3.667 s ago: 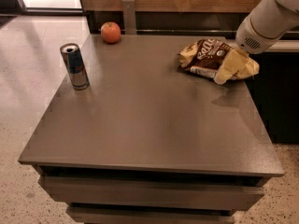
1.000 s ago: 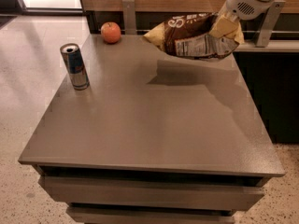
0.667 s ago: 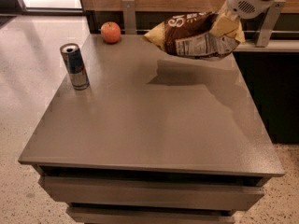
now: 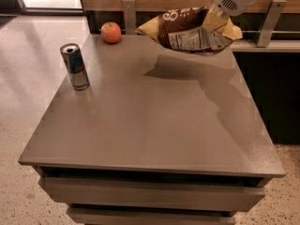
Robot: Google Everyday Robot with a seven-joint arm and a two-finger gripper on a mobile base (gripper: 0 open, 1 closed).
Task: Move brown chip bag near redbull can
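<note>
The brown chip bag (image 4: pixel 190 29) hangs in the air above the table's far right part, lying roughly level, with pale yellow ends and a white label panel facing me. My gripper (image 4: pixel 216 16) comes in from the top right and is shut on the bag's right end. The redbull can (image 4: pixel 75 66) stands upright near the table's left edge, well to the left of the bag. The bag's shadow lies on the tabletop below it.
A red-orange apple (image 4: pixel 111 32) sits at the table's far left corner. The grey table (image 4: pixel 150 121) has drawers under its front edge. A wooden wall with metal rail posts (image 4: pixel 265 16) runs behind the table. Tiled floor lies to the left.
The bag was lifted off the table's far right corner and carried up and leftward. Over the last second it has drifted slightly further left in the air.
</note>
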